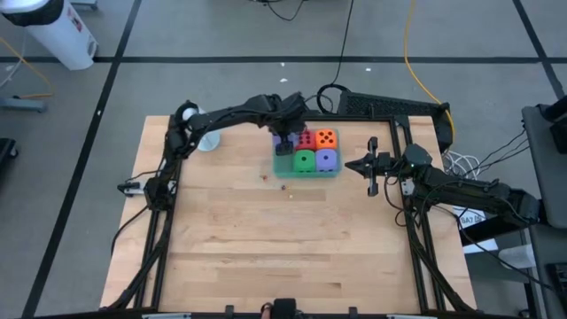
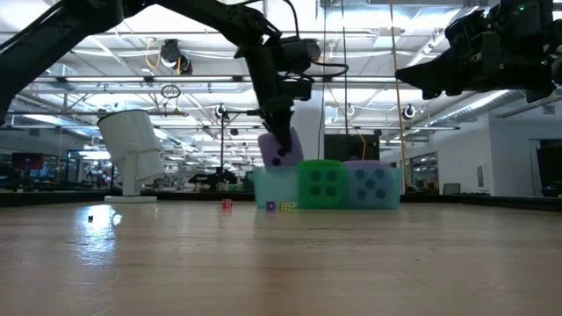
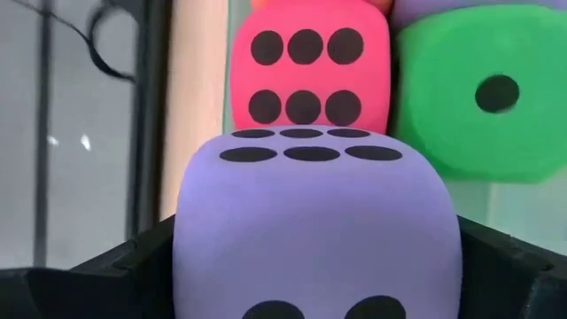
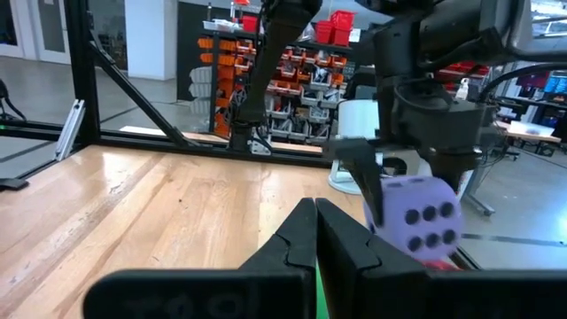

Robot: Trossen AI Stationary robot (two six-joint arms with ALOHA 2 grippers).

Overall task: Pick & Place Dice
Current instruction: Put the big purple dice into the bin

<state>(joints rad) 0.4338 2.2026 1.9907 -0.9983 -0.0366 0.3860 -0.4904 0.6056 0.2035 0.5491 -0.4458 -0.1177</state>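
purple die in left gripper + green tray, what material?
Rounded purple cube die held in the left gripper: looks like matte soft foam, with blunt corners and no glare. Flat green tray: probably translucent plastic, since the background shows through its wall.

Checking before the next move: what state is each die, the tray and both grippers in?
Left gripper: shut on purple die.
Purple die: held above the tray's empty corner.
Red die, orange die, green die, second purple die: in the tray.
Tray: on the table.
Right gripper: shut, empty.

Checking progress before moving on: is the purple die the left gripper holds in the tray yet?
Not yet. The purple die hangs clamped in the left gripper, above the tray.
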